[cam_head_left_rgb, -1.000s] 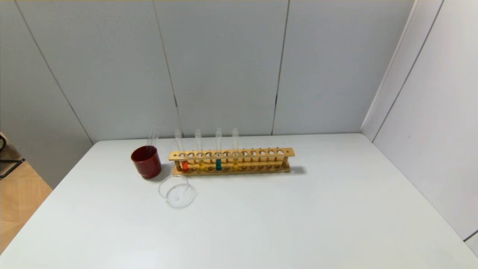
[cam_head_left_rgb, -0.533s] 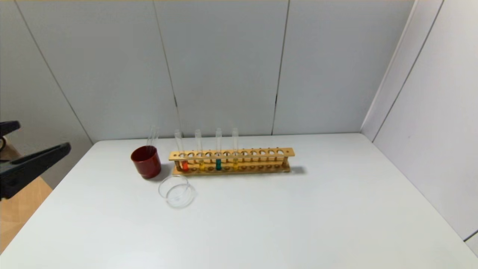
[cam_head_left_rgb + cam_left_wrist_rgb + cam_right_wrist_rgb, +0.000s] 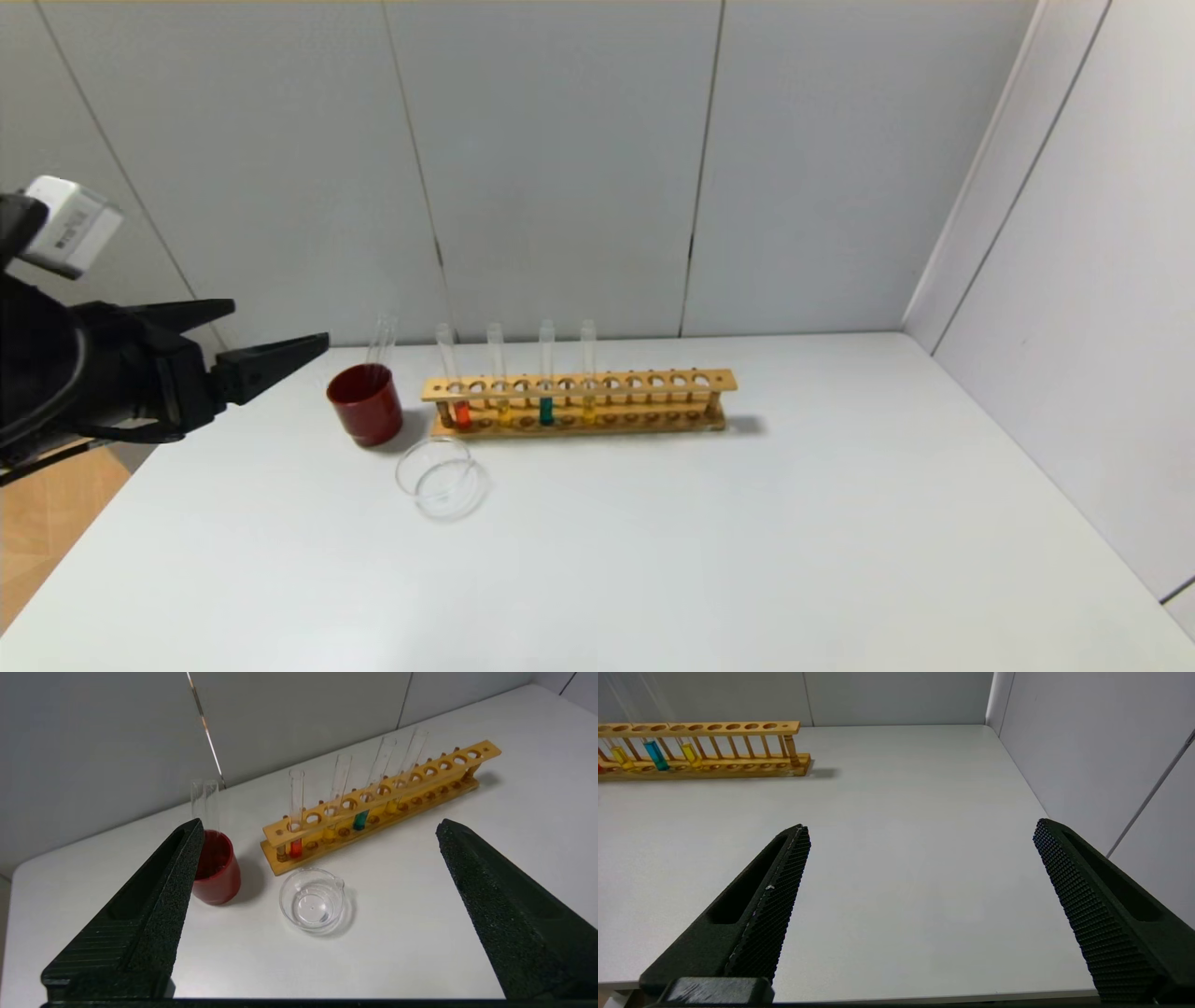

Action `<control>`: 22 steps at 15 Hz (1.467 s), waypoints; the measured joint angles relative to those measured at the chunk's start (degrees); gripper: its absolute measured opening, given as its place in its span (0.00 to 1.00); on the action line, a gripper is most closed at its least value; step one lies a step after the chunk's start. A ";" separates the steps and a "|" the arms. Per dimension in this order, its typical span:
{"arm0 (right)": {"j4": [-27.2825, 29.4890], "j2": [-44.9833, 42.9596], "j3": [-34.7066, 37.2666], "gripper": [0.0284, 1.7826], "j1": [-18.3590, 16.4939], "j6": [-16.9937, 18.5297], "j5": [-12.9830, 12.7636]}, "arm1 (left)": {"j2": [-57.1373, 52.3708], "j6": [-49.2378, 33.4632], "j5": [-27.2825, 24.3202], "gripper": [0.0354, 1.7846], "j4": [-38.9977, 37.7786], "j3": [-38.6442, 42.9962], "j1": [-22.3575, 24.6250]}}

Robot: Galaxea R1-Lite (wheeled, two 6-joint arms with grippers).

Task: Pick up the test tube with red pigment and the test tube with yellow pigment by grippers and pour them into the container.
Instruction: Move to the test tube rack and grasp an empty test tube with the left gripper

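Two spread fingers of the left gripper should straddle the red tube above the rack, staying clear of the cup.

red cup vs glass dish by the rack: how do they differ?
The red cup is opaque dark red; the glass dish is clear. The cup is taller and narrower; the dish is low, wider and has a pour lip. Two clear empty tubes lean in the cup; the dish holds nothing visible. Both are round, open-topped, upright on the table beside the rack.
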 joint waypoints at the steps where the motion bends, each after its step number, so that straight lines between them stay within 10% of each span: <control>1: 0.00 0.00 0.00 0.98 0.00 0.00 0.02 | 2.15 -0.17 -0.02 0.98 -1.40 0.17 -0.11; 22: 0.00 0.00 0.00 0.98 0.00 0.00 0.02 | 38.80 -2.97 0.15 0.98 -31.28 -2.78 -3.46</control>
